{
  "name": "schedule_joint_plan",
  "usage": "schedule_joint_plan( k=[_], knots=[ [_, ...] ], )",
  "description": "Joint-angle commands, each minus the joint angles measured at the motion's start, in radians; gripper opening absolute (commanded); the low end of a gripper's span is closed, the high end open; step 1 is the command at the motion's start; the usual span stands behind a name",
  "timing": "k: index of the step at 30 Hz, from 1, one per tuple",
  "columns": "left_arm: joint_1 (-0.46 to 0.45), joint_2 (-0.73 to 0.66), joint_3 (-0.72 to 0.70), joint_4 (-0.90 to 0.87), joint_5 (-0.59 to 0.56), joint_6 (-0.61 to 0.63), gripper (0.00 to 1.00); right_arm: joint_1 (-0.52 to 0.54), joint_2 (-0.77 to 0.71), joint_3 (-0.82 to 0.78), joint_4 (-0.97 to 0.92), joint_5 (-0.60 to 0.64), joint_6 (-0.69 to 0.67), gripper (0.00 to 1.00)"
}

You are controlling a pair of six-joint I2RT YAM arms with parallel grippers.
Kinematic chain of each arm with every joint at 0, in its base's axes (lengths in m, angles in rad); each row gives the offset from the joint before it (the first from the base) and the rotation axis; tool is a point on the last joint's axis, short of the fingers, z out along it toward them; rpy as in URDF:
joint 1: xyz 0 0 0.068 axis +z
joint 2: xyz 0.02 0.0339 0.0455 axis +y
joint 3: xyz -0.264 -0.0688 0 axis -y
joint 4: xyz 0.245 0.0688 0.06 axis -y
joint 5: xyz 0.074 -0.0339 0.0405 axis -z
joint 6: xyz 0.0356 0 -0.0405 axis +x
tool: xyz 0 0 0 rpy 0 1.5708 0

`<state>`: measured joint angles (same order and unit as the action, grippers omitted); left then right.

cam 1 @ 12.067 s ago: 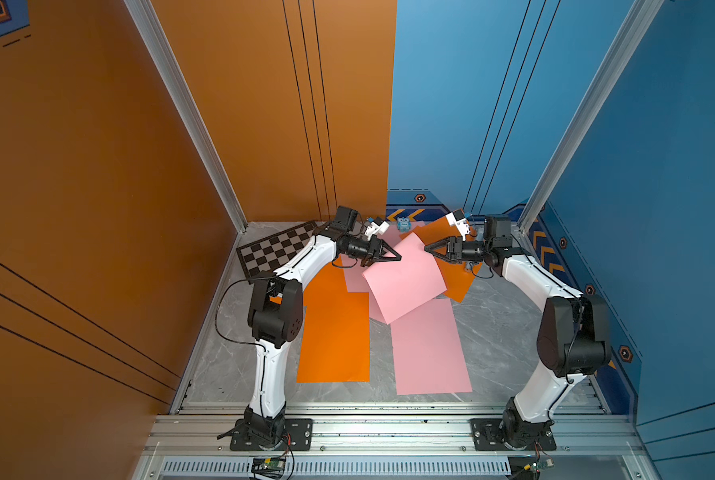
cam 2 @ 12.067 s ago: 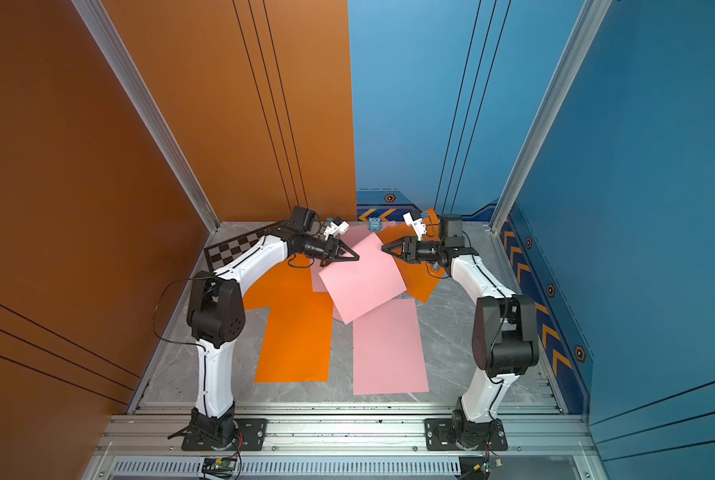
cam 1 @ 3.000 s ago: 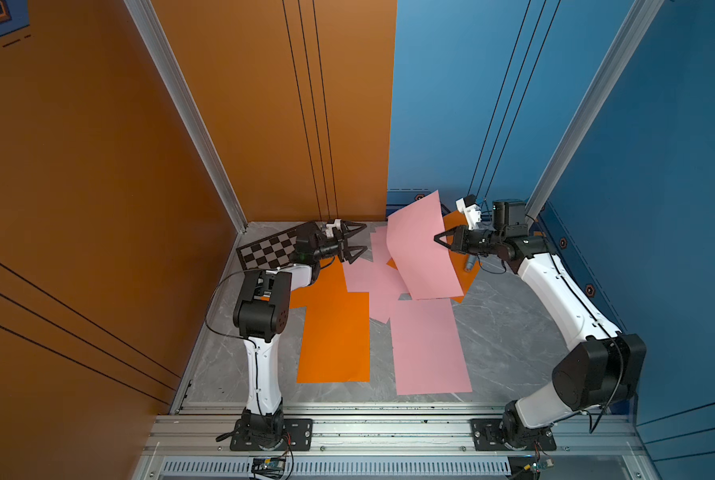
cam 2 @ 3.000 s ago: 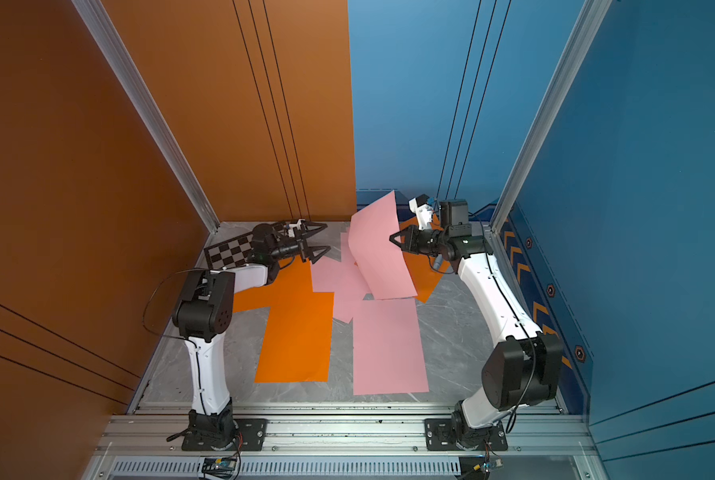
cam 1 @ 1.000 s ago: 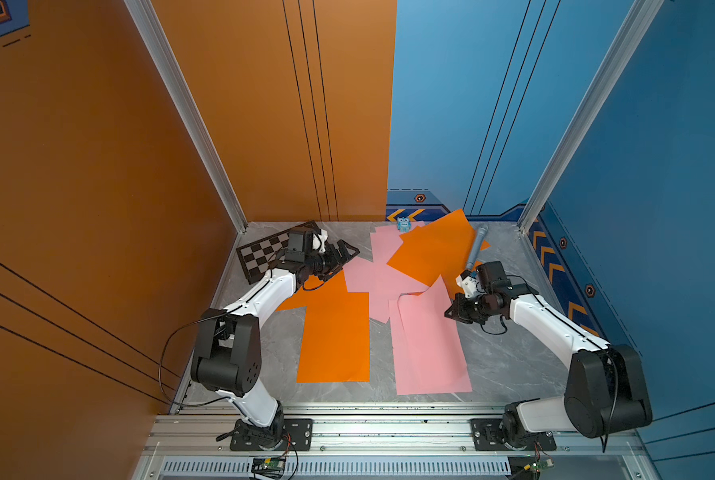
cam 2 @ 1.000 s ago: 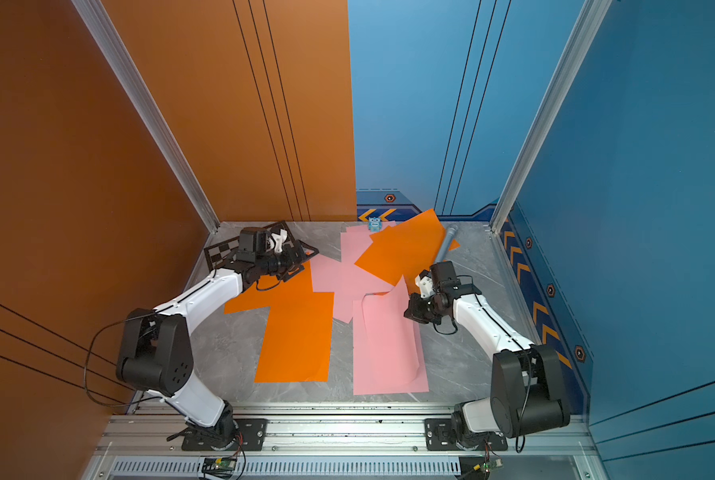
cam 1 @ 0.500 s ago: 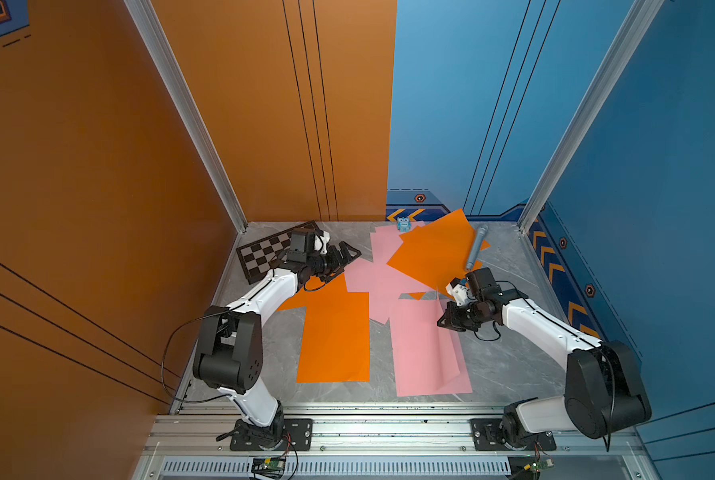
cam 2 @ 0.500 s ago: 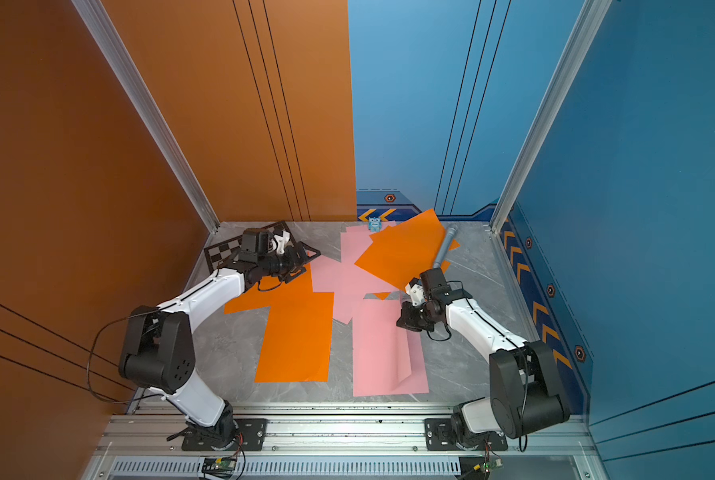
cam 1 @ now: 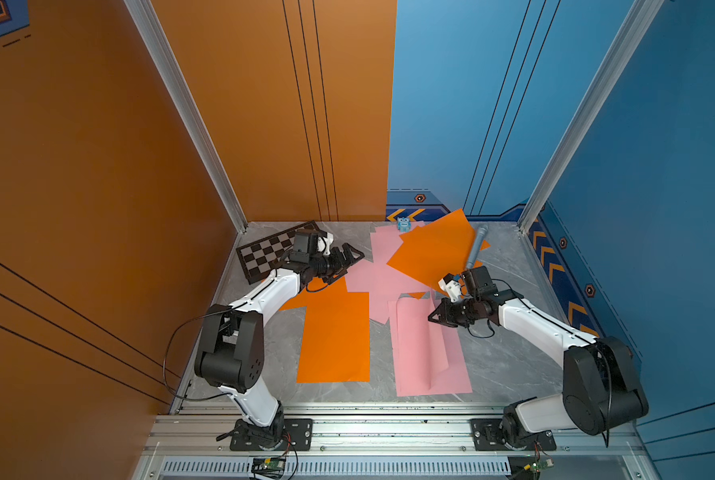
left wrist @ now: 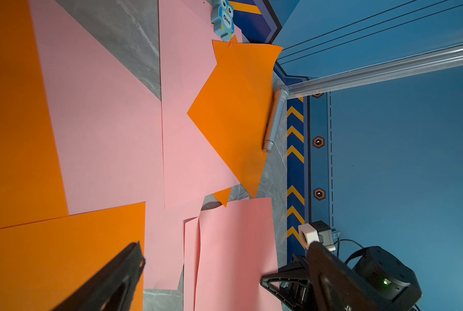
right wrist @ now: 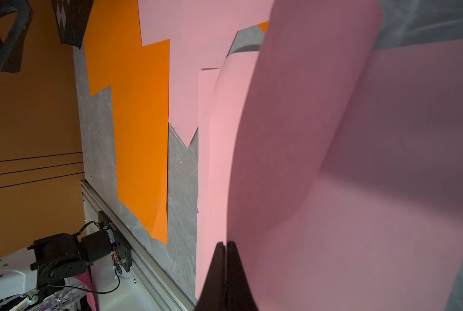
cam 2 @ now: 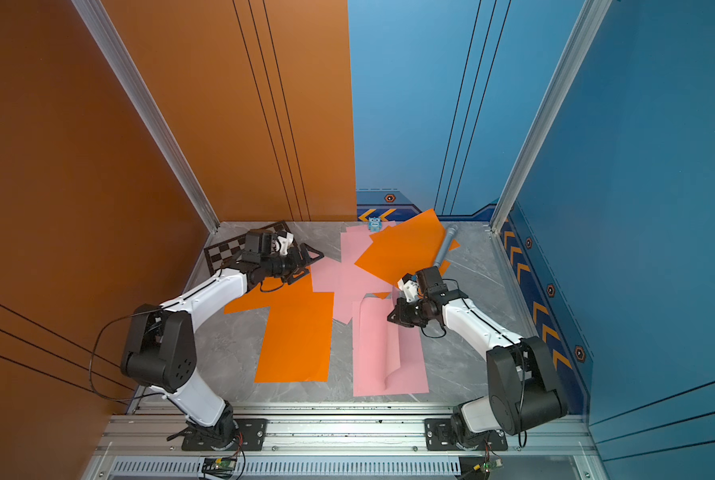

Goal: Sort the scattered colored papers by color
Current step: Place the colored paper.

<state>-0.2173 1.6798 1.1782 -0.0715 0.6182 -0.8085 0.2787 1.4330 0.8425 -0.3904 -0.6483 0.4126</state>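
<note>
Right gripper [cam 1: 432, 318] is pinched tight on a curling pink sheet [cam 1: 420, 345], over the pink pile [cam 1: 457, 374] at five o'clock on the table [cam 1: 505, 365]; left gripper [cam 1: 352, 266] spread wide, empty, at eleven o'clock beside the chessboard [cam 1: 264, 253]; orange sheets [cam 1: 335, 332] at seven and one o'clock.

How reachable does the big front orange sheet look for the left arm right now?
Probably yes: the left end effector is open and empty by the far edge of that orange sheet, and nothing lies on the sheet. Flat, it may resist pinching.
</note>
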Motion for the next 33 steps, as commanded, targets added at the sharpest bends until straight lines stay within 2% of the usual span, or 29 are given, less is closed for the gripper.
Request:
schedule_joint_plan(
  k=[1, 7, 12, 21, 28, 33],
  knots=[
    [-0.006, 0.017, 0.017, 0.005, 0.027, 0.002, 0.98, 0.007, -0.056, -0.030, 0.090, -0.077, 0.060, 0.00],
    [-0.010, 0.026, 0.026, 0.005, 0.030, 0.001, 0.98, 0.027, -0.210, -0.088, 0.219, -0.162, 0.114, 0.00],
    [-0.014, 0.034, 0.029, 0.004, 0.031, -0.001, 0.98, 0.011, -0.301, -0.119, 0.215, -0.138, 0.141, 0.00],
    [-0.027, 0.049, 0.043, 0.003, 0.034, -0.001, 0.98, 0.001, -0.139, -0.162, 0.163, -0.060, 0.103, 0.00],
    [-0.026, 0.055, 0.043, 0.001, 0.042, 0.000, 0.98, -0.009, -0.046, -0.094, -0.005, 0.057, 0.004, 0.00],
    [-0.028, 0.068, 0.053, -0.001, 0.045, -0.002, 0.98, 0.001, -0.018, -0.078, -0.030, 0.084, -0.014, 0.00]
  ],
)
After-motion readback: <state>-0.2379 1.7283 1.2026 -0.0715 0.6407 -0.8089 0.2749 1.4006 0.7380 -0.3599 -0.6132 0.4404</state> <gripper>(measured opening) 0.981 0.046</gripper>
